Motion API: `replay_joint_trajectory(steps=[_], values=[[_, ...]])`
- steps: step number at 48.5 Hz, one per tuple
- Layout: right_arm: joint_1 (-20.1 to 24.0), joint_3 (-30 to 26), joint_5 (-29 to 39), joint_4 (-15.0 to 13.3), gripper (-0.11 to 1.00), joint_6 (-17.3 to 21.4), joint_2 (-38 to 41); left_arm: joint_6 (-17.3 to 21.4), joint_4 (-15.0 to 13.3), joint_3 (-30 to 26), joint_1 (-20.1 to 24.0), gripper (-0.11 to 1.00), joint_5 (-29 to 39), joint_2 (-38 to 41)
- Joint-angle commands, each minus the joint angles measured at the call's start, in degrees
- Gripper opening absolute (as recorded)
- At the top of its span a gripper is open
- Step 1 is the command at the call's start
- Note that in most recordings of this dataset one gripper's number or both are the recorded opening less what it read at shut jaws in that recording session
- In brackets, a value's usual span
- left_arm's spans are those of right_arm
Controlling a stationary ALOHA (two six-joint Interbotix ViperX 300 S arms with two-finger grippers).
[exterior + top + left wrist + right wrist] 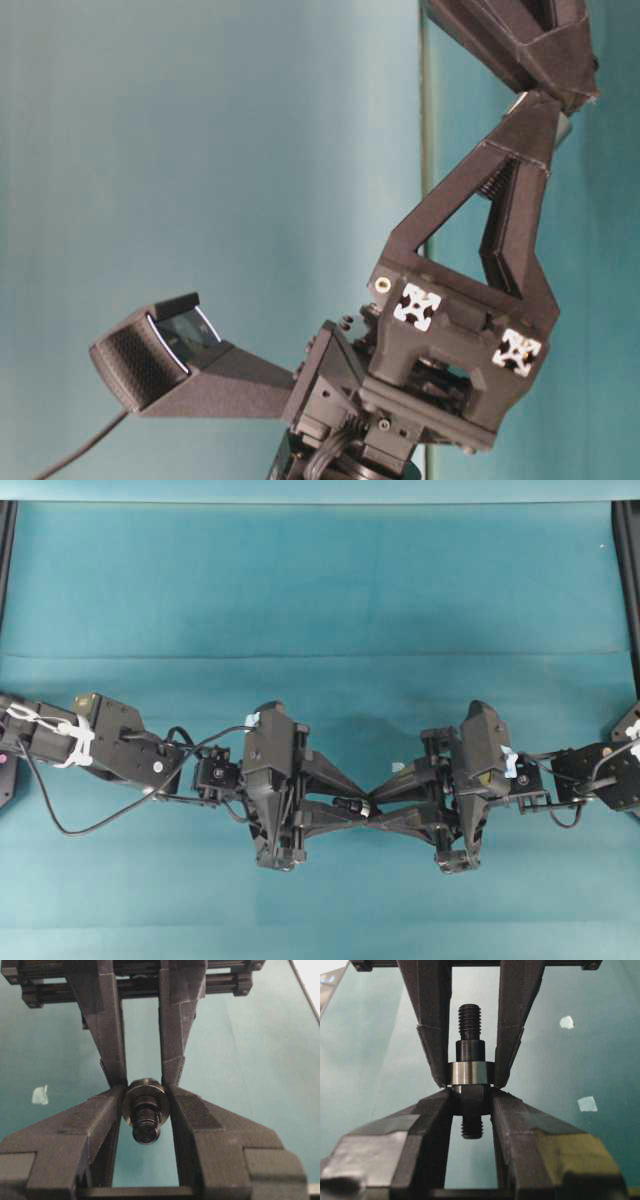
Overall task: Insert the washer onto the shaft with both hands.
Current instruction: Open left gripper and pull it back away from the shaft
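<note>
Here, mid-air above the bench [320,580]: right claw [468,1091] clamped on the shaft [470,1050], left claw [145,1091] clamped on the washer [470,1073] (already ringing the shaft), steadying alignment.

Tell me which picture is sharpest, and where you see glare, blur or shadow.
Right wrist view: sharpest; washer and shaft crisp, a pale sheen on the washer, the near fingers soft. Left wrist view: shaft in focus, top right corner blown out white. Overhead view: even light, a faint shadow on the cloth in the middle. Table-level view: close-up parts slightly soft.
</note>
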Motion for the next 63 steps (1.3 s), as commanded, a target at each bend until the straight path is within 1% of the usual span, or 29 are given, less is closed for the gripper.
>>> replay_joint_trajectory(steps=[1,14,19,21,26,27,29,31,41,45,56,63], values=[[-0.3,-0.7,-0.4,0.2,0.00,0.4,-0.4,-0.2,0.2,-1.1,-0.4,0.35,0.6,-0.6],[-0.3,-0.7,-0.4,0.2,-0.01,0.4,-0.4,-0.2,0.0,-1.0,-0.4,0.35,1.4,-0.6],[-0.3,-0.7,-0.4,0.2,-0.01,0.4,-0.4,-0.2,0.0,-1.0,-0.4,0.37,1.6,-0.7],[-0.3,-0.7,-0.4,0.2,-0.01,0.4,-0.4,-0.2,0.0,-1.0,-0.4,0.43,1.8,-0.7],[-0.3,-0.8,0.0,0.2,-0.01,0.4,-0.5,-0.2,0.0,-1.1,-0.4,0.71,3.0,-0.8],[-0.3,-0.7,0.1,0.2,-0.01,0.4,-0.5,-0.2,0.2,-1.1,-0.4,0.75,3.2,-0.8],[-0.3,-0.7,0.1,0.2,-0.01,0.4,-0.5,-0.2,0.2,-1.0,-0.4,0.82,3.4,-0.9],[-0.3,-0.7,0.1,0.2,-0.01,0.4,-0.5,-0.2,0.0,-1.0,-0.4,0.84,3.6,-1.1],[-0.3,-0.7,0.1,0.2,-0.01,0.4,-0.5,-0.1,0.2,-0.5,-0.4,0.82,3.8,-2.0],[-0.3,-0.7,0.1,0.2,-0.01,0.4,-0.5,0.1,0.0,0.0,-0.4,0.82,4.9,-2.9],[-0.3,-0.7,0.9,0.2,-0.01,0.4,-0.5,0.9,0.2,3.4,-0.4,0.82,12.8,-9.6],[-0.3,-0.7,1.2,0.2,-0.01,0.4,-0.5,0.9,0.2,6.9,-0.4,0.82,16.6,-15.2]])
